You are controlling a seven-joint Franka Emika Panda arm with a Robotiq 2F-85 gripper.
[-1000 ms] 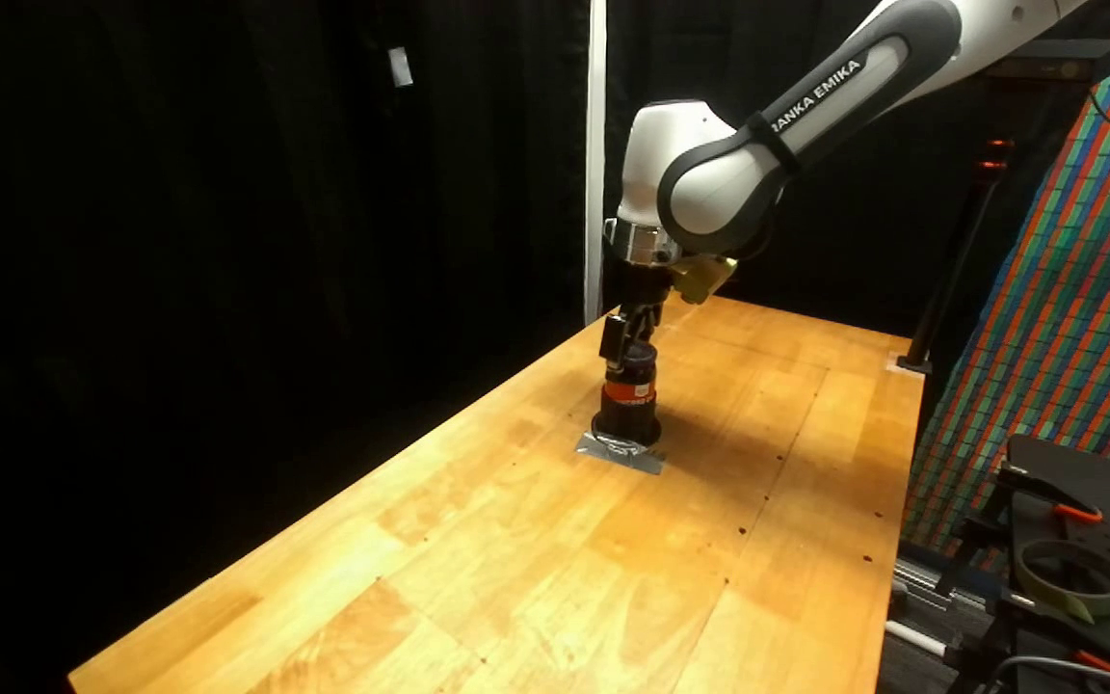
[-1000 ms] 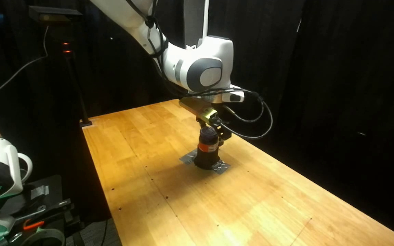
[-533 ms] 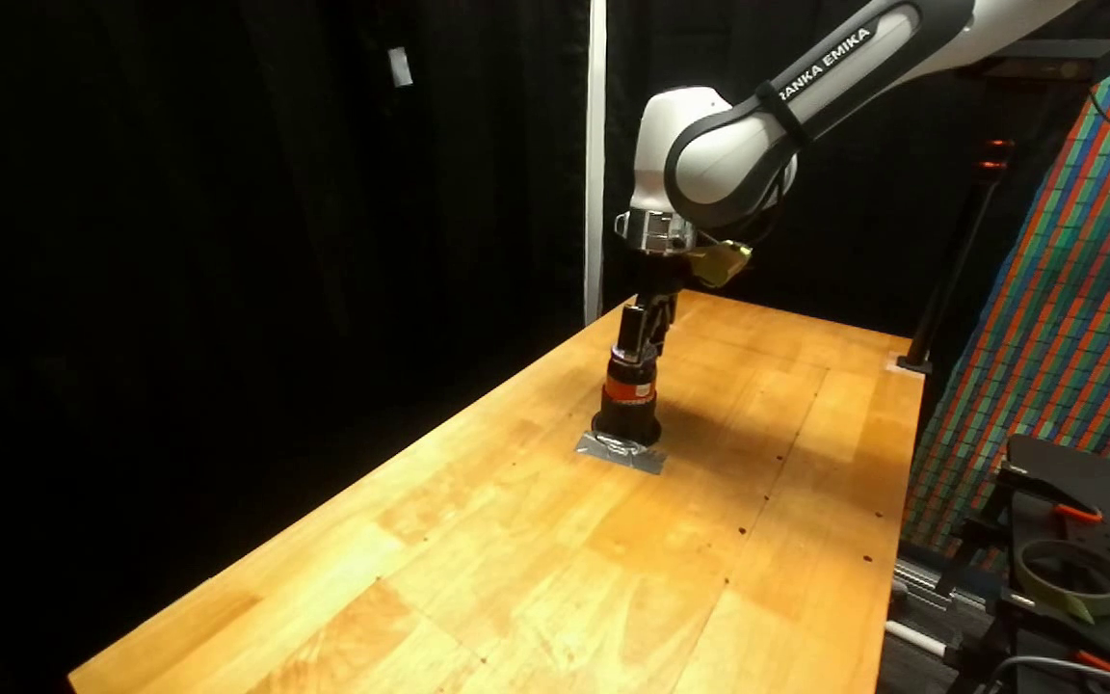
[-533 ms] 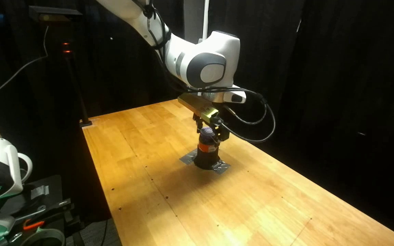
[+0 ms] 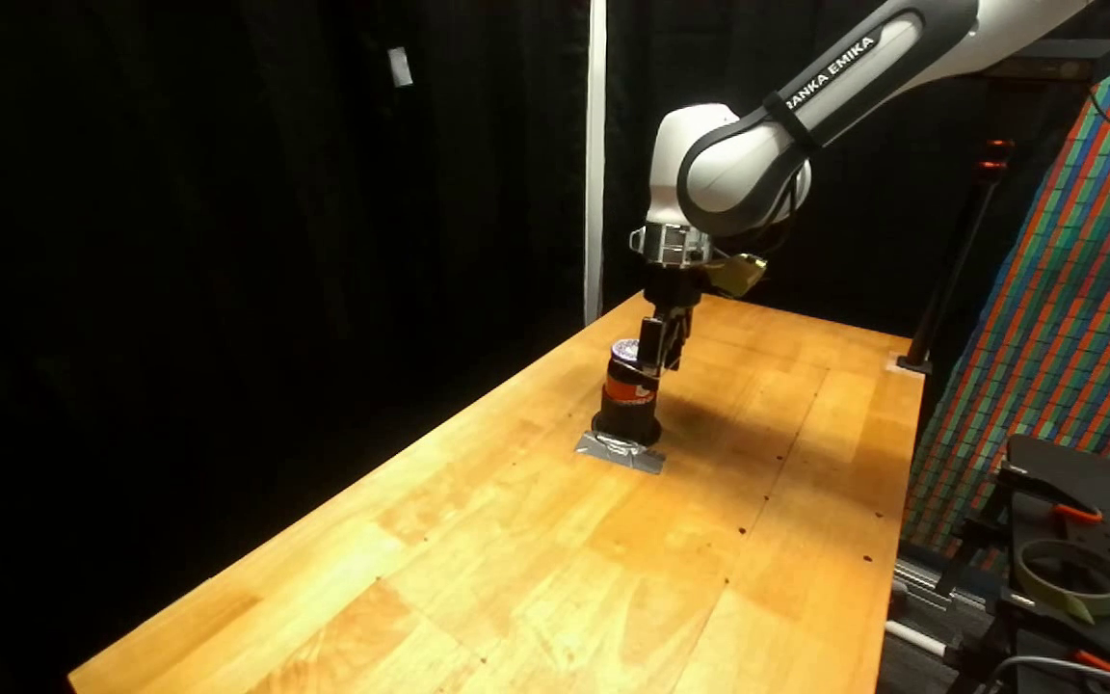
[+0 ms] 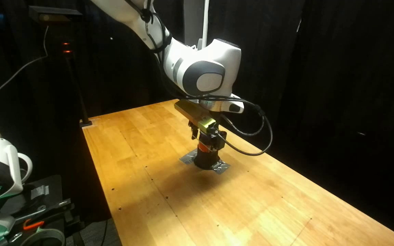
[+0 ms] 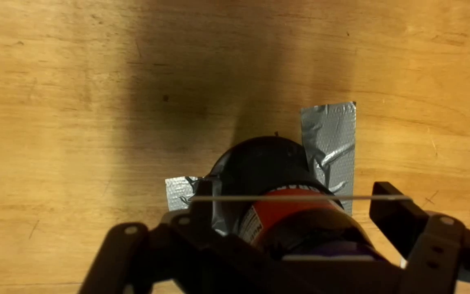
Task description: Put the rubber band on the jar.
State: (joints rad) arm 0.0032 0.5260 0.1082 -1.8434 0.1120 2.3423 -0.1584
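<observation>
Grey tape (image 7: pixel 329 134) laps the foot of the upright jar (image 5: pixel 627 413), near the counter's (image 5: pixel 536 578) curtain (image 5: pixel 276 241) edge; a post (image 5: pixel 950 270) stands by a far corner. Spread wide, my pincer (image 7: pixel 295 198) strings the rubber band (image 7: pixel 255 198) tip to tip, one finger (image 5: pixel 651 341) blocking part of the jar in an exterior view

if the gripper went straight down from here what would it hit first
The gripper would probably first meet the lid of the jar, with its palm: in the wrist view, the jar's top is already between the open fingers. Depth is unclear, so I can't be sure.
</observation>
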